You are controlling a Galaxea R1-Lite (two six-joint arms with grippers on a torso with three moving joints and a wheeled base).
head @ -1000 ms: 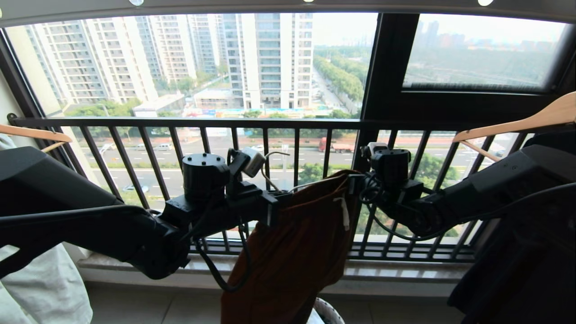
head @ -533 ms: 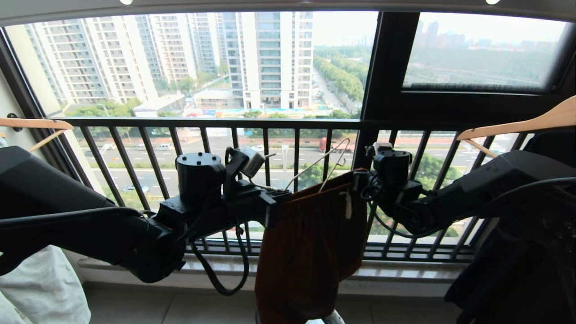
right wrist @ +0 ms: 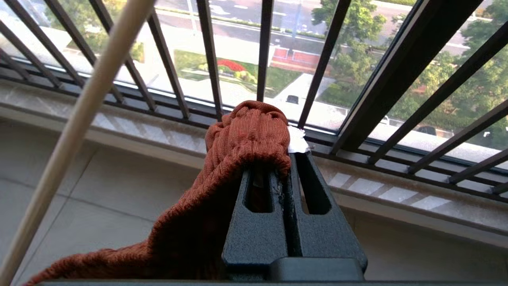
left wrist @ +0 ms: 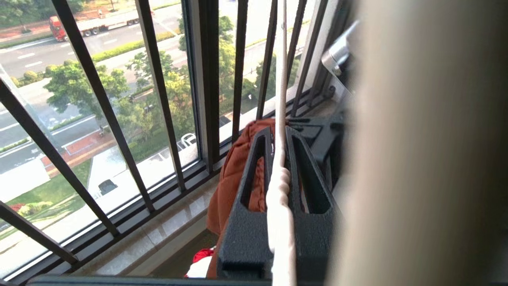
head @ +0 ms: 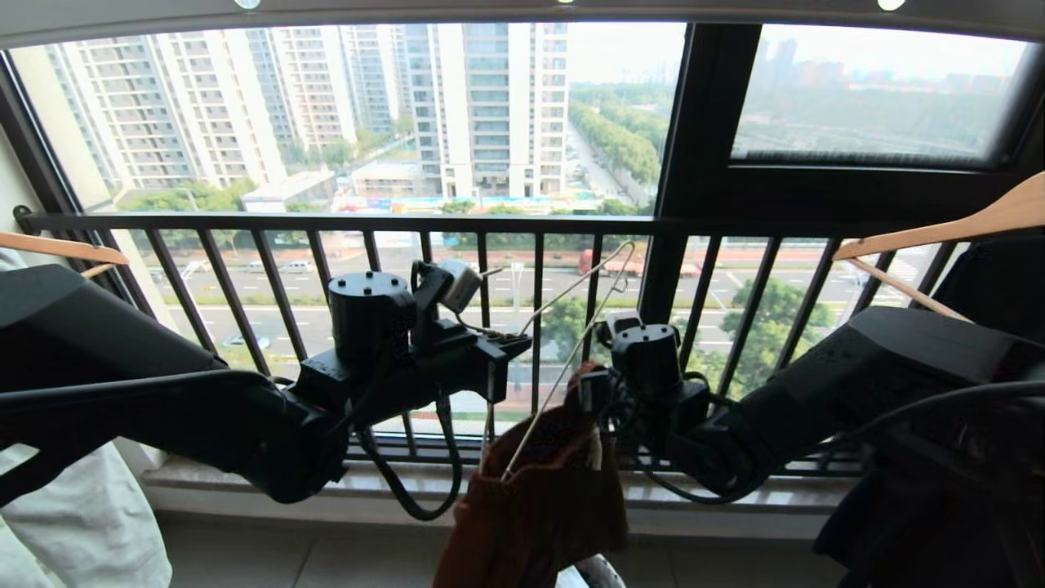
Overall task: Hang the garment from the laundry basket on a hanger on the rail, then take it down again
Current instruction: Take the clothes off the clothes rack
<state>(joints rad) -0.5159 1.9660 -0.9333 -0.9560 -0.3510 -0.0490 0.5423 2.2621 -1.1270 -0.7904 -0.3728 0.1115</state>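
Beyond the black balustrade you see towers. Your left tool clamps the cream hanger; your right tool clamps the rust-brown shorts.

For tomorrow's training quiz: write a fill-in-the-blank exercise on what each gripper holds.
1. The left gripper is shut on the thin cream ____.
2. The right gripper pinches the rust-brown ____.
3. Behind both stands a black ____ of vertical bars.
4. At the far right hangs a light-____ hanger.

Missing words: hanger; shorts; balustrade; wood
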